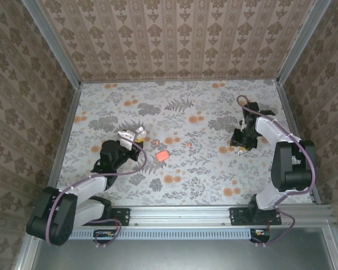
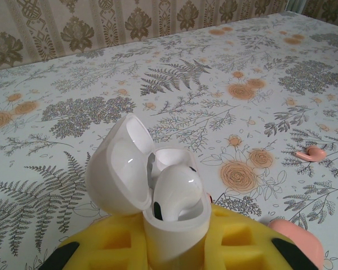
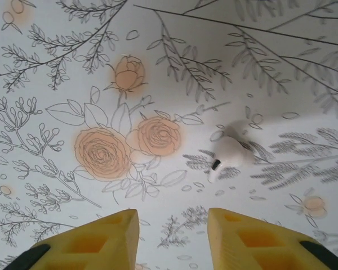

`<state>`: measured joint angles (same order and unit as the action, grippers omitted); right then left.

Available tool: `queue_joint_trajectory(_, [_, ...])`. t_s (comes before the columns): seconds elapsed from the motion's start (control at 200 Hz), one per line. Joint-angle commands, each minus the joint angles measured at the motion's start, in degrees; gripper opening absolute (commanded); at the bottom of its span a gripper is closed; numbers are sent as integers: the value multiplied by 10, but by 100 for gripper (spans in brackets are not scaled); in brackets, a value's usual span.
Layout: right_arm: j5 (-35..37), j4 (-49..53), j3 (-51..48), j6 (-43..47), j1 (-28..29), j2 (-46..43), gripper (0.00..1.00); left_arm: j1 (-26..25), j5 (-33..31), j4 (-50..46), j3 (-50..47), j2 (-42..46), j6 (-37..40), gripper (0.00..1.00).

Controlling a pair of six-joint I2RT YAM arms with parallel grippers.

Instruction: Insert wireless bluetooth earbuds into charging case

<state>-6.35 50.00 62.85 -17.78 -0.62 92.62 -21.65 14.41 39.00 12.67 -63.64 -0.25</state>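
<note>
My left gripper (image 2: 174, 247) is shut on a white charging case (image 2: 177, 228), its yellow fingers (image 2: 101, 247) clamping the body upright. The lid (image 2: 115, 166) is swung open to the left, and one white earbud (image 2: 177, 191) sits in the case, head up. In the top view this gripper (image 1: 132, 136) is left of centre. A second white earbud (image 3: 232, 153) lies on the floral table, ahead and slightly right of my right gripper (image 3: 173, 225). That gripper is open with nothing between its fingers, and in the top view it (image 1: 240, 146) hovers at the right.
A coral-red case (image 1: 162, 155) lies on the table just right of the left gripper, its edge (image 2: 290, 230) showing in the left wrist view. A small coral earbud (image 2: 311, 153) lies further right (image 1: 188, 144). Patterned walls enclose the table (image 1: 214, 185).
</note>
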Motion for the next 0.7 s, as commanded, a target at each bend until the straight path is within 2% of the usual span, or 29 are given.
queue_joint_trajectory(0.0, [52,50,21,-16,-7,15,40,2,12,14,17,4,4,1])
queue_joint_trajectory(0.195, [56,33,32,-19,-20,57,45,2,64,33,15,-5,19,1])
queue_joint_trajectory(0.35, [48,23,49,-13,-24,102,44,-2,105,43,22,-20,23,1])
queue_joint_trajectory(0.695, [41,6,53,-9,-28,138,37,-6,114,42,27,-25,28,1])
